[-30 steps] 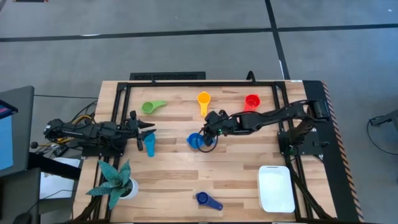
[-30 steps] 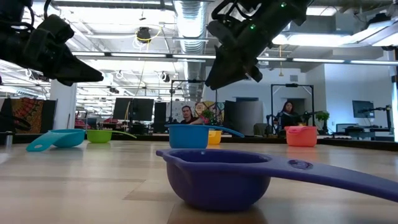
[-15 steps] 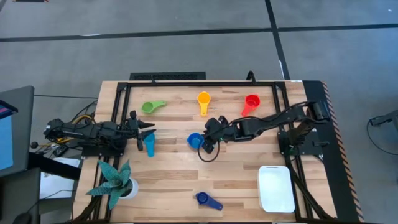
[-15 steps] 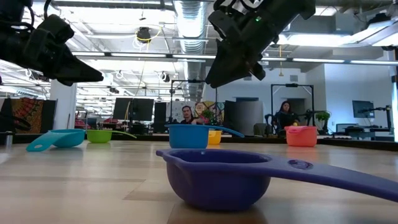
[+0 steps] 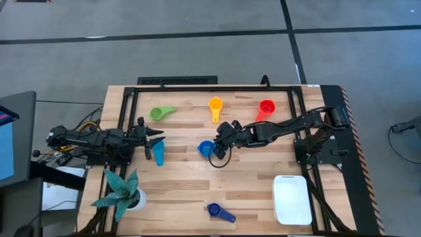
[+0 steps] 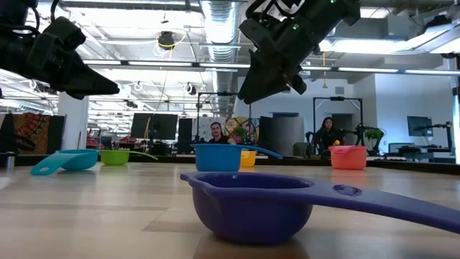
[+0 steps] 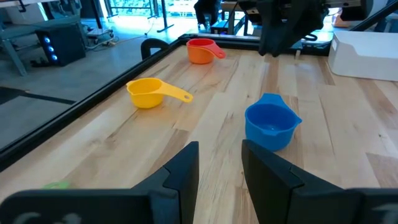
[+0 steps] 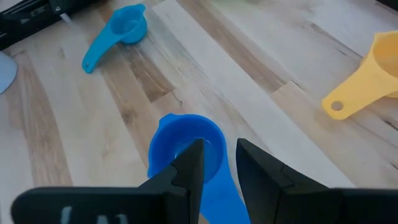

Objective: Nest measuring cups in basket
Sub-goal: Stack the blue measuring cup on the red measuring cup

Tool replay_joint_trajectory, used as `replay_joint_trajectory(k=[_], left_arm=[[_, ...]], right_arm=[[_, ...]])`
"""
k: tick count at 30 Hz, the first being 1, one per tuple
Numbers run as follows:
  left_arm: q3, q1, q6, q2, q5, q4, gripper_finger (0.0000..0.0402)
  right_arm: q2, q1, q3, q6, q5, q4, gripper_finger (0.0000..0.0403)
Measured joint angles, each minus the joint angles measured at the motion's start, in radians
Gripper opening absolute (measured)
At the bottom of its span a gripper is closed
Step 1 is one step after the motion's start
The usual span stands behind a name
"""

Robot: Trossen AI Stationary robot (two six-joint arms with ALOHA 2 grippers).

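Observation:
The blue measuring cup (image 5: 206, 149) (image 8: 185, 145) stands on its base mid-table, its handle (image 8: 217, 186) pointing toward my right gripper (image 5: 219, 147) (image 8: 219, 163). That gripper is open and hovers above the handle, well clear of the cup (image 6: 218, 157) in the low view. My left gripper (image 5: 155, 140) (image 7: 219, 167) is open, raised beside the teal cup (image 5: 158, 153). Green (image 5: 161, 112), yellow (image 5: 215, 105) and red (image 5: 266, 107) cups lie along the far side, and the dark blue cup (image 5: 220, 212) lies near the front edge. The white basket (image 5: 292, 199) sits at the near right corner. I make out no orange cup.
A teal spiky plant in a white pot (image 5: 122, 195) stands at the near left corner. A black frame rail (image 5: 210, 87) runs along the far edge. Bare wood lies between the blue cup and the basket. People sit in the room beyond the table (image 6: 327, 133).
My right gripper has shifted a little toward the near edge and partly back, staying above the blue cup's handle. No cup has moved.

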Motion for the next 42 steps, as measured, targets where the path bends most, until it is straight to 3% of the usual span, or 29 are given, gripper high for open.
replay_joint_trajectory(k=[13,28,33,42], left_arm=[[0.000,0.000,0.000,0.000,0.000,0.000,0.0112],[0.000,0.000,0.000,0.000,0.000,0.000,0.0112],[0.000,0.000,0.000,-0.001,0.000,0.000,0.0112],[0.000,0.000,0.000,0.028,-0.007,0.000,0.0112]], right_arm=[[0.000,0.006,0.000,0.004,-0.004,-0.020,0.0118],[0.040,0.012,0.003,-0.148,-0.020,0.067,0.0123],[0.133,0.002,0.003,-0.213,-0.040,0.155,0.0155],[0.239,-0.044,0.032,-0.358,-0.056,0.147,0.0225]])
